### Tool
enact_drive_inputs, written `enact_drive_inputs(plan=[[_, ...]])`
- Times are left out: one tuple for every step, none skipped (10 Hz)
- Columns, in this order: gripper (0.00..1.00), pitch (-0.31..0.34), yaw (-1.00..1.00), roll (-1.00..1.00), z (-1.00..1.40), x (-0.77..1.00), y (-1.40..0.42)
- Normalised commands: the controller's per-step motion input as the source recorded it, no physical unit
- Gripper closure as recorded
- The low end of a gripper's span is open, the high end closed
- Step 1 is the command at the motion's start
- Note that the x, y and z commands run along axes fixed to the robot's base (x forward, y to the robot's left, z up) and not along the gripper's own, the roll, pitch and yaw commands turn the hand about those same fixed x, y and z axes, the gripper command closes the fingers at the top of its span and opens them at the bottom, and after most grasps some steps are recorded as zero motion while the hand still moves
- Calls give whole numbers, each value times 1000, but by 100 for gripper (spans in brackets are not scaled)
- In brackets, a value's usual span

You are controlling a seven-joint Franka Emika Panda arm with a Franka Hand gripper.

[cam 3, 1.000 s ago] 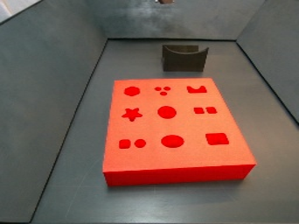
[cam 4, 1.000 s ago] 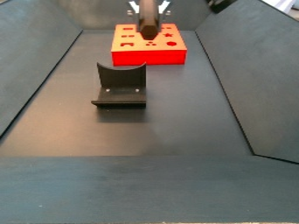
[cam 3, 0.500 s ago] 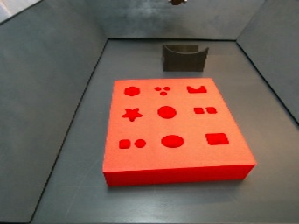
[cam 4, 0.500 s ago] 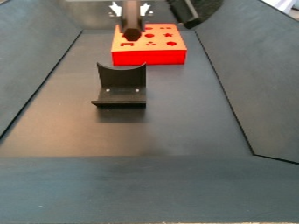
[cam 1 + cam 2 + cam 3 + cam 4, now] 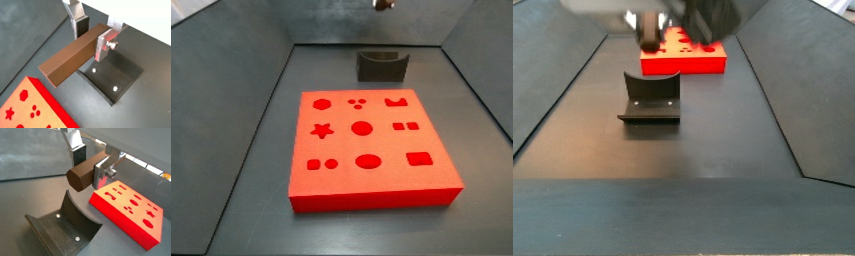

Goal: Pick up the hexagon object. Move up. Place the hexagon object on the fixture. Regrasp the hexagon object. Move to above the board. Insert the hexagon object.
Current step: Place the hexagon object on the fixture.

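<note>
In both wrist views my gripper [image 5: 91, 42] [image 5: 91, 170] is shut on the hexagon object [image 5: 67, 64] [image 5: 81, 174], a reddish-brown rod lying level between the silver fingers [image 5: 105, 43] and jutting out to one side. Below it stands the dark fixture [image 5: 115, 84] [image 5: 59, 226], with air between the two. The red board [image 5: 25, 107] [image 5: 131, 216] lies beside the fixture. In a side view the gripper [image 5: 663, 22] is blurred, high above the gap between the board [image 5: 687, 62] and the fixture [image 5: 651, 98]. Only its tip [image 5: 382, 4] shows in a side view.
Grey sloping walls [image 5: 231, 90] [image 5: 780, 90] enclose the dark floor [image 5: 673, 170]. The board [image 5: 372, 145] fills the middle of the floor and the fixture [image 5: 382, 66] stands beyond it near the back wall.
The gripper, with the hexagon object in it, has travelled from above the board's edge toward the fixture. Board and fixture have not moved.
</note>
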Motion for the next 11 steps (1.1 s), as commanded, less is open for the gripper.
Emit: enact_drive_inputs(plan=[[100, 45, -109, -1000, -1000, 115, 72], [100, 62, -115, -1000, -1000, 126, 73], [100, 79, -130, -1000, -1000, 140, 81], [100, 82, -140, -986, -1000, 144, 86], [100, 60, -136, -769, -1000, 152, 93], [100, 49, -132, -596, -1000, 160, 99], [100, 42, -127, -428, -1000, 168, 106], [100, 36, -119, -286, -1000, 175, 102], [100, 22, -109, -200, -932, 167, 98], [100, 9, -106, -177, -736, 140, 84], [100, -3, -100, -161, -555, 116, 67]])
